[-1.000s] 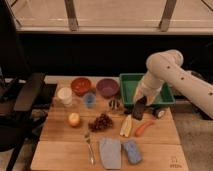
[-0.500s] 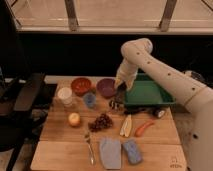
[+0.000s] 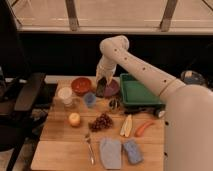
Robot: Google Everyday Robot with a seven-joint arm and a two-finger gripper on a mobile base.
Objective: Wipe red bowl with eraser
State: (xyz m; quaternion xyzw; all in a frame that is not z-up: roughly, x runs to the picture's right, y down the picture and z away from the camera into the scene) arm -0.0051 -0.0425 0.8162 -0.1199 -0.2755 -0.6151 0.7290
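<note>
**Arm swings to the bowls:** The robot's arm [image 3: 131, 62] had crossed the bench [image 3: 57, 152] in the sec. before this shot. A sec. earlier the hand [image 3: 102, 83] hung over the picture-right side, just above the banana [image 3: 126, 126] and carrot [image 3: 144, 128], in front of the green tray [image 3: 141, 95]. Half a sec. earlier it was already near the purple bowl [image 3: 113, 88]. In this shot it was at the back of the bench, held high over the gap btwn the red bowl [image 3: 80, 85] and the purple bowl. Everything else on the bench lay as before.

The hand was closed tight, clamped on the eraser [image 3: 101, 90], a small black block pointing down below it. The eraser hung well above the bench, in the picture just beside the red bowl's picture-right rim & in front of the purple bowl's picture-left edge. It did not touch the red bowl; whether it touched the purple bowl could not be told.

The red bowl sat at the back of the bench, picture-left of the purple one, w/ a white cup [image 3: 65, 95] and a blue cup [image 3: 90, 99] just in front of it. Further fwd lay an orange fruit [image 3: 74, 119] and grapes [image 3: 101, 121]. Near the front edge were a fork [image 3: 90, 148], a grey-blue cloth [image 3: 110, 152] and a blue sponge [image 3: 132, 151], side by side.
</note>
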